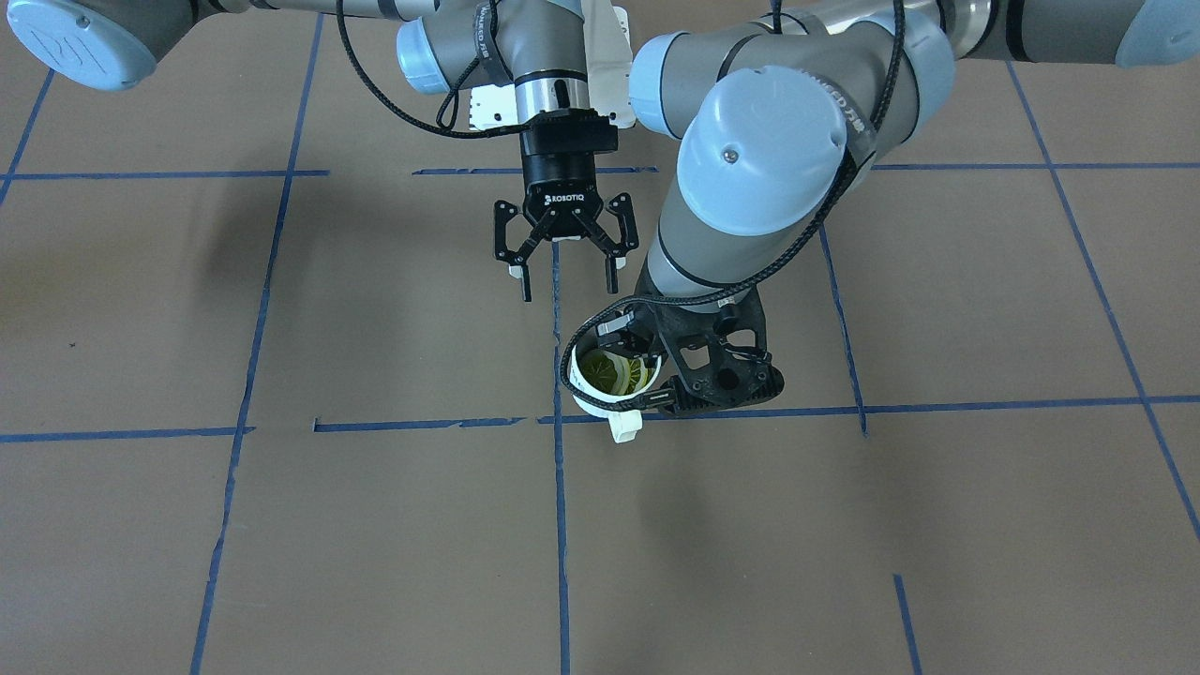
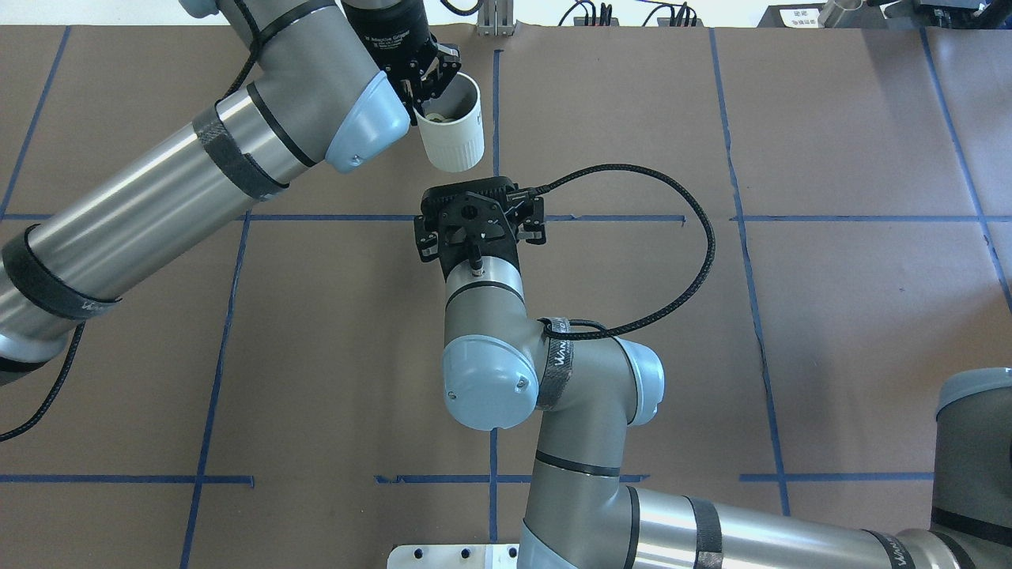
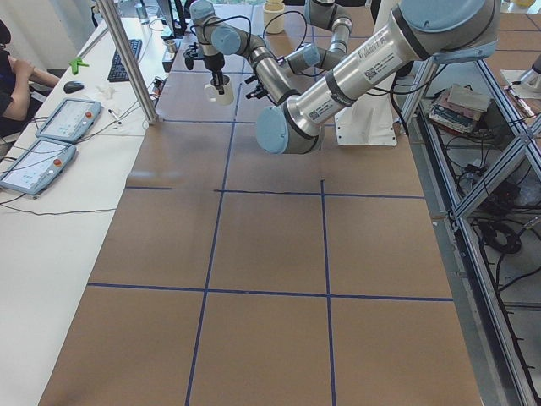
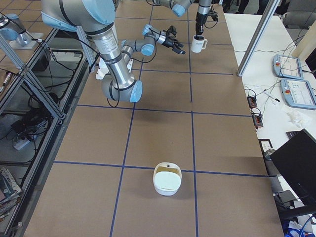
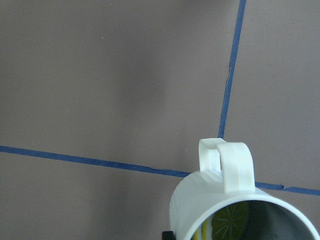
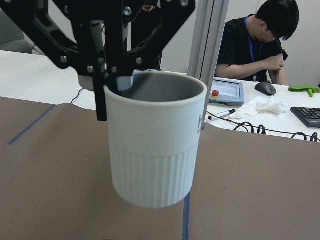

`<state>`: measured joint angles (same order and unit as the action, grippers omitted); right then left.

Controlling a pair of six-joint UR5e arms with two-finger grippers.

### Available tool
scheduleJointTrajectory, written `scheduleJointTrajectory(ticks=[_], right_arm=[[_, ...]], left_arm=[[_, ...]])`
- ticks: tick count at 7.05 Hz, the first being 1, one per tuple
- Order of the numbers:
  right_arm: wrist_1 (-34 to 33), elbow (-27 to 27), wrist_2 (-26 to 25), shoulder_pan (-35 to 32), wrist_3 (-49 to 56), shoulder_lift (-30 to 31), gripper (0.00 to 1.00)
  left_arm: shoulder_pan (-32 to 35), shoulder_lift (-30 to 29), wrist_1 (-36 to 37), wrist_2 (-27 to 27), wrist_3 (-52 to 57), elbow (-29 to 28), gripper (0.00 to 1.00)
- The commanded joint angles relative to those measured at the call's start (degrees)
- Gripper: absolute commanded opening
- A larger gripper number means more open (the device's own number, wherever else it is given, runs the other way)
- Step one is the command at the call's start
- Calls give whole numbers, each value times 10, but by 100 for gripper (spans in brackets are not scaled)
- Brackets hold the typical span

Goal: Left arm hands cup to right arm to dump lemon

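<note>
My left gripper is shut on the rim of the cream-white cup and holds it upright above the table. Yellow-green lemon slices lie inside it. The cup's handle points toward the operators' side. The overhead view shows the left gripper on the cup's left rim. My right gripper, marked ROBOTIQ, is open and empty. It faces the cup from the robot's side, a short gap away. The right wrist view shows the cup close ahead. The left wrist view shows the handle and the lemon.
A white bowl sits on the table toward the end on my right. A metal post and a seated operator with control pendants are beyond the far table edge. Blue tape lines grid the brown surface.
</note>
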<state>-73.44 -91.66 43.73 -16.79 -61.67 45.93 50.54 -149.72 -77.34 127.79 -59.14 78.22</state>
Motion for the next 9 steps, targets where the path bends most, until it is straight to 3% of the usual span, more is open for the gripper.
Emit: scheduleJointTrajectory(ticks=[1, 9], right_arm=[[0, 0, -1, 0, 1, 1, 99], [1, 0, -1, 0, 9, 5, 99]], left_arm=[[-15, -1, -1, 2, 0, 1, 0], [-25, 9, 3, 50, 1, 21, 0]])
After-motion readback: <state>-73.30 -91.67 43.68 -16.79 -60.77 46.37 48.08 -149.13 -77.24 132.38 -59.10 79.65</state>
